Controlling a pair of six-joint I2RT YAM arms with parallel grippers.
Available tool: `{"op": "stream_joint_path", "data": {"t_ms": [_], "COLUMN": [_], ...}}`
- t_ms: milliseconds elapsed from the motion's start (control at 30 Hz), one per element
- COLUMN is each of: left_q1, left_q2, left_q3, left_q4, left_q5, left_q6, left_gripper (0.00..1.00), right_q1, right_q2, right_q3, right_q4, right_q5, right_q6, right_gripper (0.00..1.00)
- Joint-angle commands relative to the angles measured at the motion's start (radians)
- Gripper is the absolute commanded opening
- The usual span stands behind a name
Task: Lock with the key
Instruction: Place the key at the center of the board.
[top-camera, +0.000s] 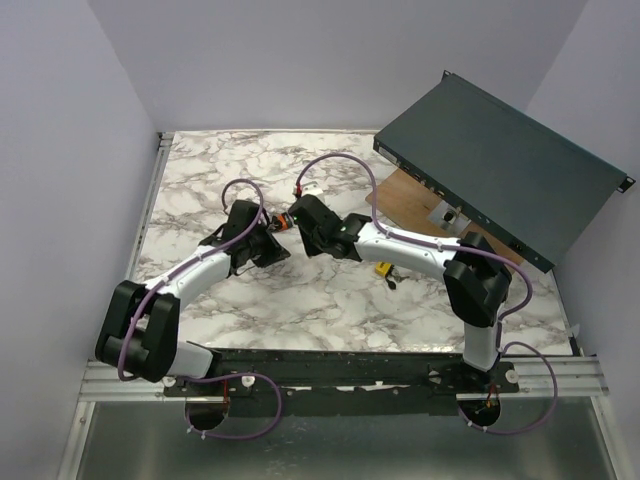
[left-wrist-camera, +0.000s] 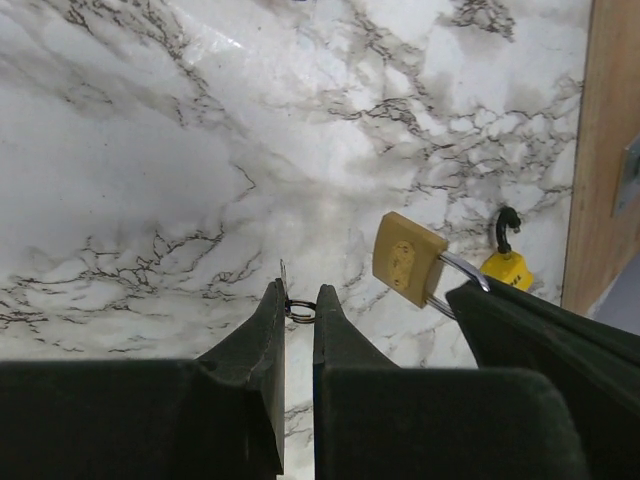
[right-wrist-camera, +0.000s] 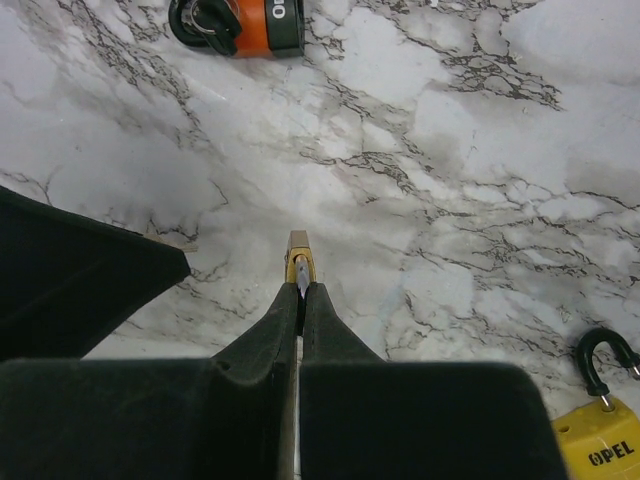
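The left hand (left-wrist-camera: 300, 295) is pinched nearly closed on a small key ring (left-wrist-camera: 300, 313), and a thin sliver of metal against one pad looks like the key (left-wrist-camera: 283, 272) seen edge-on (too small to be sure). The right hand (right-wrist-camera: 300, 292) is clenched on the silver shackle (left-wrist-camera: 460, 270) of the brass padlock (left-wrist-camera: 408, 258), which hangs just beside the left fingers, above the marble counter (left-wrist-camera: 150, 150) and off its surface. The padlock is likely solid metal, dense for its size, rigid and smooth-faced. Gripped only by the rounded shackle, it can probably pivot when the key pushes on it, so a hold across the flat faces of the body would resist turning better. The key should be light, thin and stiff, but a grip on the ring lets it dangle; pinching its flat head between the pads would give control for insertion and twisting. Farther out on the counter lie a yellow padlock (left-wrist-camera: 508, 268) near the wooden board (left-wrist-camera: 600, 150) and an orange padlock (right-wrist-camera: 245, 22), well apart.
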Motion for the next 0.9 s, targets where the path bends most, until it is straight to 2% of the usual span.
{"op": "stream_joint_path", "data": {"t_ms": [0, 167, 367, 500, 600, 867], "left_q1": [-0.023, -0.037, -0.04, -0.039, -0.038, -0.021], "left_q2": [0.055, 0.11, 0.117, 0.078, 0.029, -0.147], "left_q3": [-0.022, -0.042, -0.067, -0.079, -0.084, -0.082], "left_q4": [0.058, 0.097, 0.099, 0.074, 0.041, -0.067], "left_q5": [-0.047, -0.049, -0.067, -0.086, -0.115, -0.172], "left_q6": [-0.047, -0.067, -0.06, -0.044, -0.034, 0.002], "left_gripper": [0.0, 0.07, 0.29, 0.45, 0.53, 0.58], "right_q1": [-0.005, -0.004, -0.005, -0.003, -0.003, -0.001], "right_q2": [0.011, 0.032, 0.057, 0.075, 0.09, 0.104], "right_q3": [0.047, 0.053, 0.055, 0.067, 0.078, 0.059], "right_q4": [0.046, 0.048, 0.053, 0.056, 0.045, 0.058], "right_q5": [0.004, -0.023, -0.047, -0.064, -0.061, -0.11], "right_q6": [0.04, 0.057, 0.067, 0.07, 0.075, 0.092], "right_gripper": [0.01, 0.01, 0.01, 0.01, 0.01, 0.01]}}
